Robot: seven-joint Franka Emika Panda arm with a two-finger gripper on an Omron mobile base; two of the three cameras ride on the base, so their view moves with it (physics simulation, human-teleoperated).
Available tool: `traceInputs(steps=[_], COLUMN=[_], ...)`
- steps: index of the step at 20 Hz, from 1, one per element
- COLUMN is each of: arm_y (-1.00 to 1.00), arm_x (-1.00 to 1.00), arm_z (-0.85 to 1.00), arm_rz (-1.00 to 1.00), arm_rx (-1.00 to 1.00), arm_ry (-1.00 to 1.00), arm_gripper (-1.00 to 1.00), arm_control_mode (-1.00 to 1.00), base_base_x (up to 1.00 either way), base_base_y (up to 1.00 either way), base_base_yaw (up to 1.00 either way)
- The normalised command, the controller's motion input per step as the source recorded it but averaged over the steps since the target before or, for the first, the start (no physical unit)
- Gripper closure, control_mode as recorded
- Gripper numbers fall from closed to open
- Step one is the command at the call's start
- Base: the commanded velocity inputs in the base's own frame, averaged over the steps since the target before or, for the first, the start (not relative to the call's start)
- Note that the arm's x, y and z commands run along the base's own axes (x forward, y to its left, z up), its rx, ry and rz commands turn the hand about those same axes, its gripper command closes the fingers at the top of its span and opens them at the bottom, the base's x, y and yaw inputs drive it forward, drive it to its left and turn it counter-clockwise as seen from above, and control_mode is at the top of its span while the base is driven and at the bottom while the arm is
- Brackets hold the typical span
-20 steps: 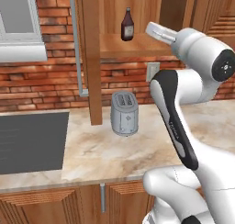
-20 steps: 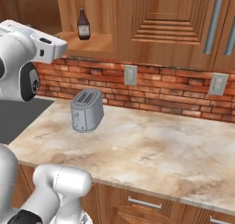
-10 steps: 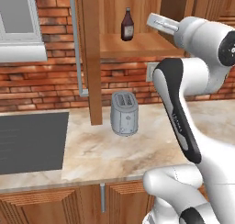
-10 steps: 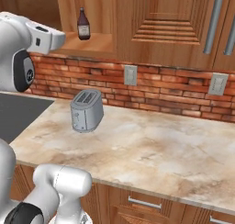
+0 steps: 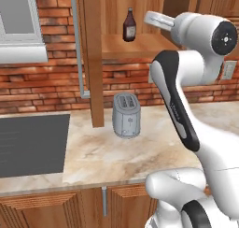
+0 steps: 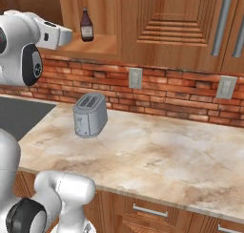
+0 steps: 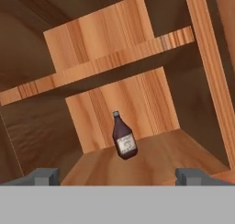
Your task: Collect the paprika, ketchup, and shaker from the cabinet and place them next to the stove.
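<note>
- Gripper (image 7: 117,176) — fingers (image 7: 43,176) standing wide apart, holding nothing, pointing into the open cabinet; in the hand view the two dark tips are framing the shelf from either side, with the bottle well ahead of them and between them.
- Cabinet (image 5: 140,7) — reddish-brown wood, hanging on the brick wall above the counter; its lower shelf is carrying one bottle, and a second shelf is running across higher up in the hand view.
- Stove (image 5: 30,143) — a flat dark surface sitting at the left end of the counter in the left base view, well apart from the cabinet shelf.
- Counter (image 6: 157,151) — pale marbled stone, running under the cabinet and along the brick backsplash.
- Toaster (image 5: 126,115) — grey metal, standing upright on the counter below the cabinet, just right of the wooden post.
- Ketchup (image 7: 124,138) — dark reddish-brown bottle with a narrow neck, small dark cap and white label, standing upright on the lower shelf toward the back; the hand view is showing it tilted.
</note>
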Motion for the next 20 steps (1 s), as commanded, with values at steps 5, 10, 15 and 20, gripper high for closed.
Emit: traceInputs(steps=[5, 10, 15, 20], arm_y=[-0.06, -0.1, -0.07, -0.22], arm_x=[0.46, 0.41, 0.37, 0.31], arm_z=[0.14, 0.23, 0.14, -0.11], arm_rz=[0.02, 0.01, 0.01, 0.03], arm_rx=[-0.03, -0.03, -0.1, -0.24], arm_ry=[0.01, 0.01, 0.01, 0.01], arm_gripper=[-1.0, -1.0, -1.0, -1.0], arm_control_mode=[-1.0, -1.0, -1.0, -1.0], base_base_x=[0.0, 0.0, 0.0, 0.0], base_base_y=[0.0, 0.0, 0.0, 0.0], base_base_yaw=[0.0, 0.0, 0.0, 0.0])
